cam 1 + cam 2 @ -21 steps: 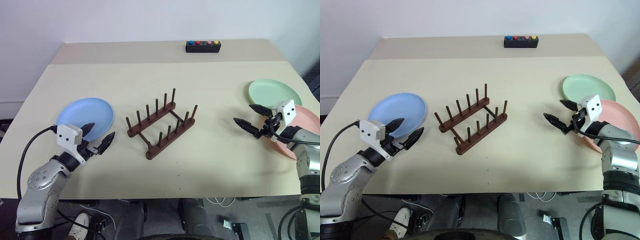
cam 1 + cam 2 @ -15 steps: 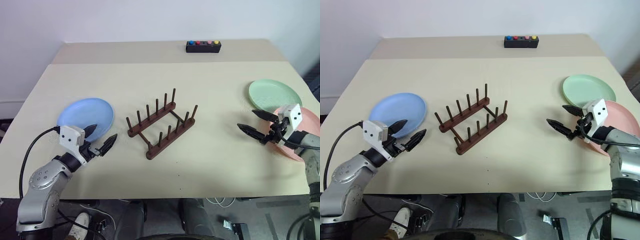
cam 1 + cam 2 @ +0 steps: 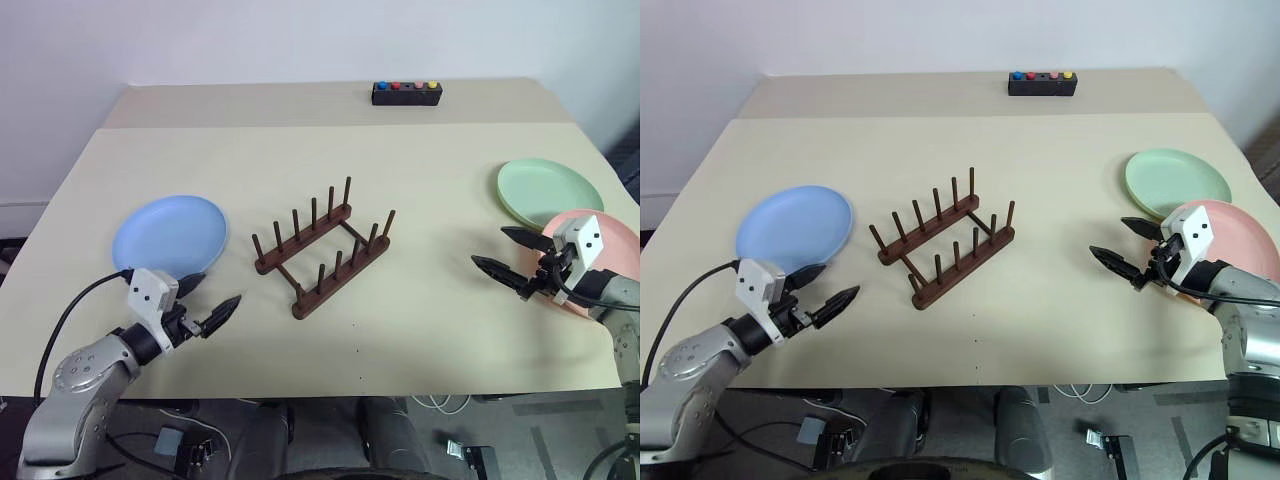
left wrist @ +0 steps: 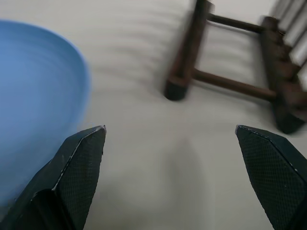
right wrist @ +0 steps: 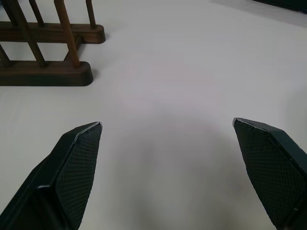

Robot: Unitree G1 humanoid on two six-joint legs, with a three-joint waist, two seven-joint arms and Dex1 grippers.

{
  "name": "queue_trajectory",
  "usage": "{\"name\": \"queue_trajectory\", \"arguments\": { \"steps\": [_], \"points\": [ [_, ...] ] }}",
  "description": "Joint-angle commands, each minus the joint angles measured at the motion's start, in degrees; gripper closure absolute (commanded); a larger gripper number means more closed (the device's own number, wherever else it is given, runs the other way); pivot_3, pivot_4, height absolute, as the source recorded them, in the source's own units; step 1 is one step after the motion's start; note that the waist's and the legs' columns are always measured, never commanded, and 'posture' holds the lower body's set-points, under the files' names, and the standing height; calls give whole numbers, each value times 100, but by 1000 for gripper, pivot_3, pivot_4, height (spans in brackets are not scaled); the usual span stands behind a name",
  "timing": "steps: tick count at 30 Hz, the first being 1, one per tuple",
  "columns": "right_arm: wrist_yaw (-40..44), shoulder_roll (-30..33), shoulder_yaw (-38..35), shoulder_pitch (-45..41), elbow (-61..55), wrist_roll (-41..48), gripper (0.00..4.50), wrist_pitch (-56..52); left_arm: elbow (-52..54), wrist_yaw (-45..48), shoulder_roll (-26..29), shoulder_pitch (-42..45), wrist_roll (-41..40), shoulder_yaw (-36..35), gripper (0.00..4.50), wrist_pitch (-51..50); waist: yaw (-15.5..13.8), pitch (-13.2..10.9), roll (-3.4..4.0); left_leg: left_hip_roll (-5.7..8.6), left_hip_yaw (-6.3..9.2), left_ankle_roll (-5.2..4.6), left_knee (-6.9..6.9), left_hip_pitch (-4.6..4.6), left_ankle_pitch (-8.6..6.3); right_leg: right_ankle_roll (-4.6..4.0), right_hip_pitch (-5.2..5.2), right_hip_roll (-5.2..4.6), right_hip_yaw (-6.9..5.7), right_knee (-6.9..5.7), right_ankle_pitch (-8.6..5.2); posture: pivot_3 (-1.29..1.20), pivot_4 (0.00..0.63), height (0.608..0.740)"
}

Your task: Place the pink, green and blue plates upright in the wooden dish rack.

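The wooden dish rack (image 3: 322,252) stands empty of plates mid-table, its pegs upright. A light blue plate (image 3: 170,236) lies flat to its left. At the right edge the mint green plate (image 3: 549,191) lies flat, and the salmon pink plate (image 3: 612,252) lies just nearer, partly behind my right wrist. My left gripper (image 3: 210,296) is open and empty, low over the table just in front of the blue plate. My right gripper (image 3: 508,256) is open and empty, left of the pink plate, pointing toward the rack. In the left wrist view the blue plate (image 4: 33,105) and a rack end (image 4: 230,72) appear.
A black box with coloured buttons (image 3: 406,93) sits at the table's far edge. Bare tabletop (image 3: 430,310) lies between the rack and my right gripper, and a seam (image 3: 300,126) runs across the far part of the table.
My left gripper has drawn back toward the table's near edge, off the blue plate's rim. My right gripper has shifted slightly nearer beside the pink plate. Both stay open.
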State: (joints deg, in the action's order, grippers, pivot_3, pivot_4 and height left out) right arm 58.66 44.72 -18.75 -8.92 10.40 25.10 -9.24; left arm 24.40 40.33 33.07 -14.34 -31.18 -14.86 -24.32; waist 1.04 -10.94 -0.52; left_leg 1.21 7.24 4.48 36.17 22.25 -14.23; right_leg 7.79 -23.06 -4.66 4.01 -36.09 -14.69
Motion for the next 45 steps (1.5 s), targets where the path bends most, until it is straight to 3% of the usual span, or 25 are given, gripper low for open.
{"name": "queue_trajectory", "arguments": {
  "steps": [1,4,13,17,21,25,28,34,41,45],
  "points": [
    [-35,-33,-22,81,-423,70,0,-7,551,260,278,-85,-178,211,66,-283,-9,0,0,0,0,0,1,0,0,0,0,0,0,0,0,0,150,740],
    [-99,-42,-1,252,-985,177,0,-216,708,258,419,23,187,729,66,-279,-13,1,2,0,0,0,2,0,0,-3,1,0,0,1,-2,0,150,740],
    [-396,-191,-67,934,-2307,445,0,-674,273,142,128,702,941,2017,66,-158,-17,1,1,0,0,-1,-2,1,0,-2,-1,1,1,2,-2,0,150,740],
    [-673,-330,11,1106,-2831,501,0,-851,-116,275,158,872,1340,2350,66,181,-23,5,6,0,0,0,4,0,0,-4,1,2,1,0,-2,0,150,740],
    [-692,-419,33,1345,-3029,542,0,-888,-649,38,-199,1284,1874,2809,66,478,-76,9,12,3,1,-1,8,-4,0,-5,17,-1,0,8,-3,0,150,740],
    [-782,-534,161,1469,-3240,575,0,-920,-868,-42,-319,1356,1975,2748,66,570,-43,11,13,2,0,0,6,-23,0,-5,34,-2,1,10,-4,0,150,740],
    [-896,-624,287,1475,-3367,564,0,-938,-892,39,-310,1298,1878,2638,839,614,-30,13,17,1,0,-1,4,-31,0,-5,38,-1,1,8,-5,0,150,740],
    [-1046,-717,439,1550,-3620,592,0,-966,-899,153,-202,1323,1848,2504,3778,572,-25,13,17,1,0,-1,-3,-31,-1,0,36,-1,1,9,-7,0,150,740],
    [-1069,-802,394,1910,-3820,619,0,-897,-1065,327,-103,1746,1927,2549,3820,618,-34,12,15,1,0,-1,0,-31,-1,-1,37,-1,1,9,-8,0,150,740],
    [-1023,-689,316,2291,-3907,566,0,-935,-1528,845,-100,2442,2053,2859,3820,828,-70,12,14,2,1,-1,4,-28,-1,-1,37,-1,0,9,-8,0,150,740]
  ]
}}
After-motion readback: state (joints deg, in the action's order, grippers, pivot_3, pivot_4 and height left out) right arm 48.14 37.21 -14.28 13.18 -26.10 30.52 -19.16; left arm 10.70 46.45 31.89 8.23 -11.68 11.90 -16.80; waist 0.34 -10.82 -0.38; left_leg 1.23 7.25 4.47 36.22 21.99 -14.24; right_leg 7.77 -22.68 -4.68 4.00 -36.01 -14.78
